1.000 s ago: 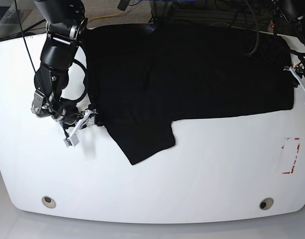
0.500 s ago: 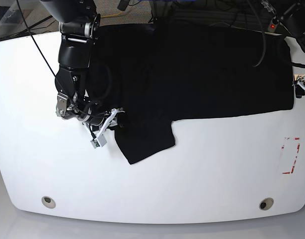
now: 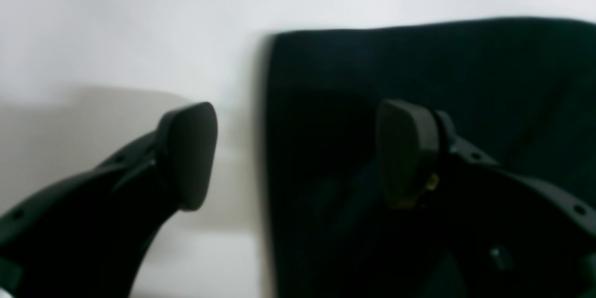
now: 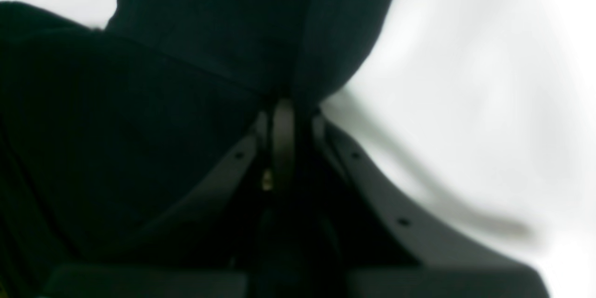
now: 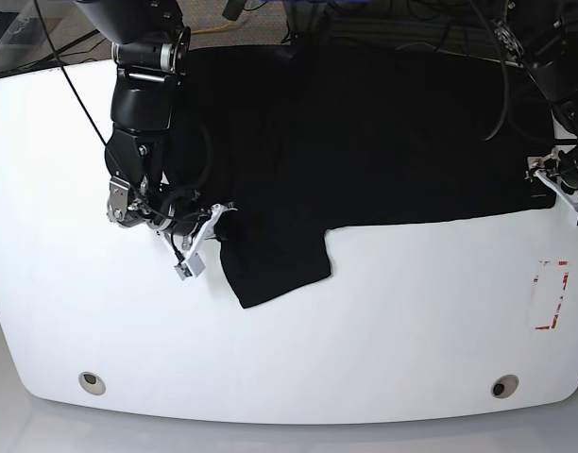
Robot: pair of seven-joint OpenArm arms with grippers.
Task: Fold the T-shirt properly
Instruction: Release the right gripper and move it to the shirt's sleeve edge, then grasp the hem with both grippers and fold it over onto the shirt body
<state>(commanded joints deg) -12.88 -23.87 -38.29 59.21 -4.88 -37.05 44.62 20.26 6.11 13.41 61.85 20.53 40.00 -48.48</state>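
The counter (image 5: pixel 412 321) I see is white and shiny, with rounded front corners. Near each front corner there is a little round metal piece: one on the left of the base view (image 5: pixel 92 383) and one on the right (image 5: pixel 505 386). Some red marks (image 5: pixel 546 328) make a broken box shape near the right edge of the base view.

The T-shirt (image 5: pixel 365 142) is big and black. It lies spread over the back part of the counter and goes most of the way across. One piece of it pokes out toward the front, left of the middle in the base view.

My right arm's fingers (image 4: pixel 300 149) are together, clamped on the edge of the T-shirt. The cloth bunches up there and hangs over in a soft fold. A blurry shadow falls on the white beside it.

My left arm's fingers (image 3: pixel 298 158) are wide apart, at the other side of the T-shirt. In the left wrist view, one finger is over the white counter and the other is over the black cloth. The side edge of the T-shirt runs between them, and its corner is just past the tips.
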